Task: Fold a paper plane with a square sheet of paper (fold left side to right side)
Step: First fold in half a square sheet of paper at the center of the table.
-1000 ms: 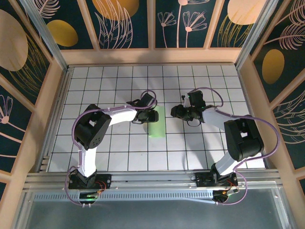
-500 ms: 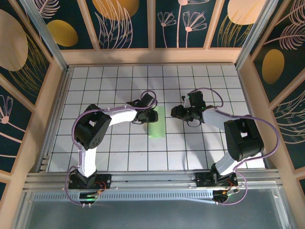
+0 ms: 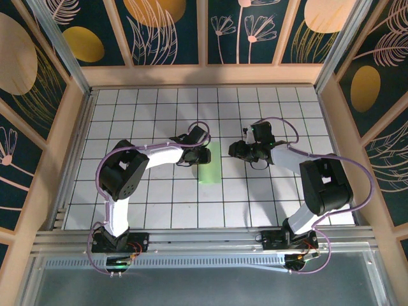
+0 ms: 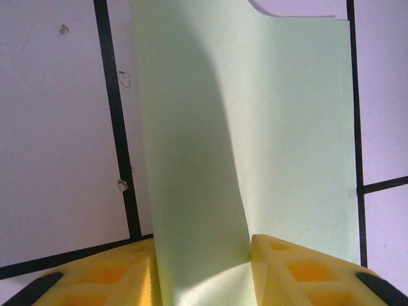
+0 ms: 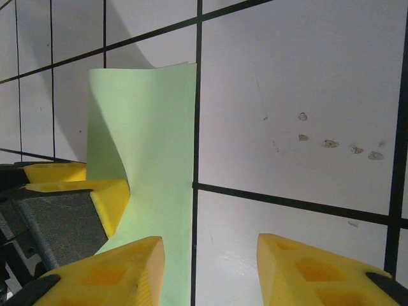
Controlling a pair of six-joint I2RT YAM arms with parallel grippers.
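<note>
Scene: A thin, pale mint-green sheet of paper lay near the middle of a white surface ruled with black grid lines, between two white robot arms.

Paper: Seen from above, it was a narrow rectangle running near to far, just right of the left arm's fingers and well left of the right arm's fingers. In the left wrist view the sheet of paper lay flat on the surface on its right side, while its left side rose in a shaded curl.

Left arm: Its yellow fingers stood apart, one on each side of the raised curl. The paper ran through the gap, and no pinch could be seen. The right wrist view showed the same fingers at the paper's left edge, where the sheet curved upward beside them.

Right arm: Its yellow fingers were released and parted over the bare surface. The left one sat over the paper's right edge, and nothing was held.

Surface: A few small scuffs marked the tile to the right.
</note>
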